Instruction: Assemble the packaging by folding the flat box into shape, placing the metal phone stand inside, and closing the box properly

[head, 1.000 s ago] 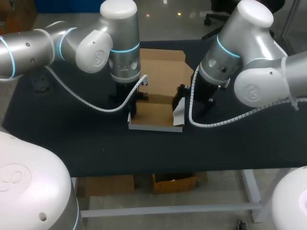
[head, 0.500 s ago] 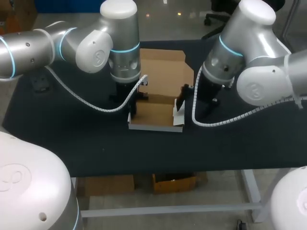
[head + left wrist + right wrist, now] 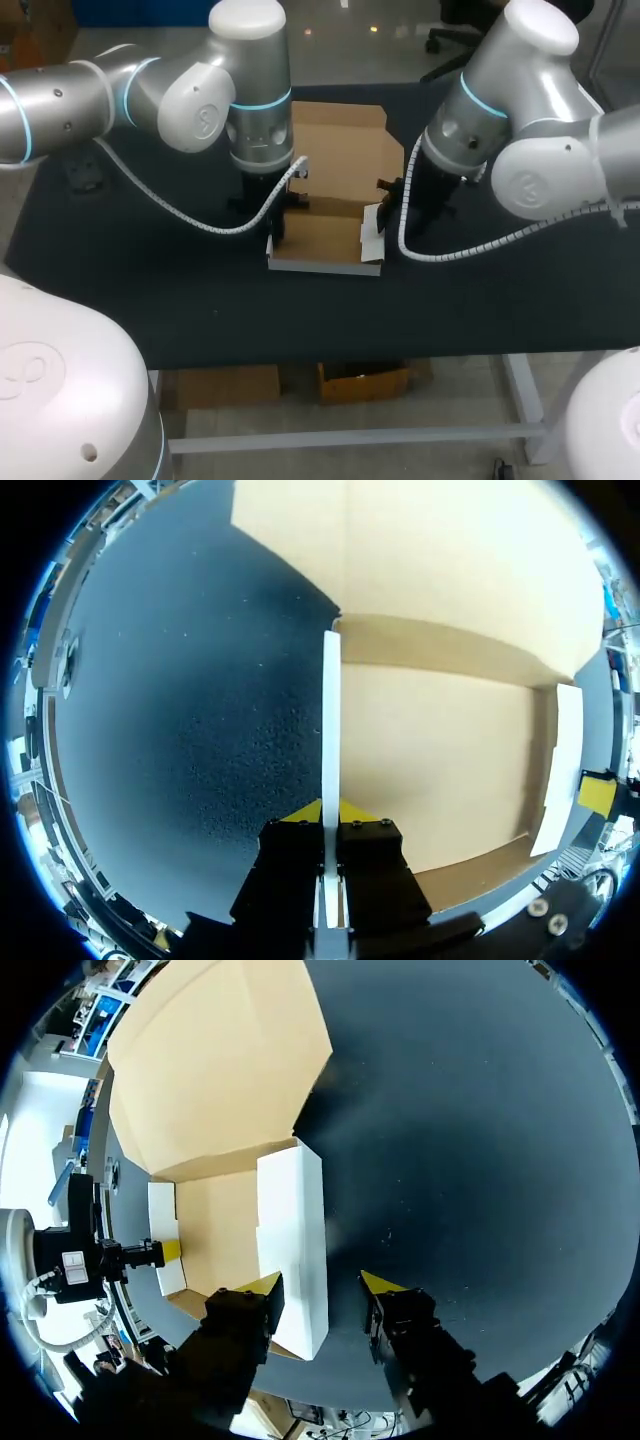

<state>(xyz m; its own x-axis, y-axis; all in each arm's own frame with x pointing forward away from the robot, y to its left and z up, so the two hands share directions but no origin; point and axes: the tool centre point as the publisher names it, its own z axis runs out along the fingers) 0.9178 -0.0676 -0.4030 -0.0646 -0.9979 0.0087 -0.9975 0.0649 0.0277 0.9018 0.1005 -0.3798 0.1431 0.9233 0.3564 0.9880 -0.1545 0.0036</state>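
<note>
The cardboard box [image 3: 315, 238] lies in the middle of the table, its brown lid [image 3: 340, 150] flat open behind it. My left gripper [image 3: 277, 225] stands at the box's left side. In the left wrist view this gripper [image 3: 331, 815] is shut on the upright white left wall [image 3: 331, 710]. My right gripper [image 3: 385, 215] hangs at the box's right side. In its own view the right gripper [image 3: 321, 1282] is open. The white right wall flap [image 3: 290, 1230] leans against its inner finger, with a gap to the other finger. The box floor [image 3: 440, 770] holds nothing.
Black table mat [image 3: 200, 300] surrounds the box, with free room in front and on both sides. A small dark object [image 3: 85, 180] sits near the far left edge. White coiled cables [image 3: 180, 210] hang from both wrists just above the mat.
My right arm has shifted a little to the right and back, beside the box's right flap. The left arm and its grip on the left wall are unchanged.
</note>
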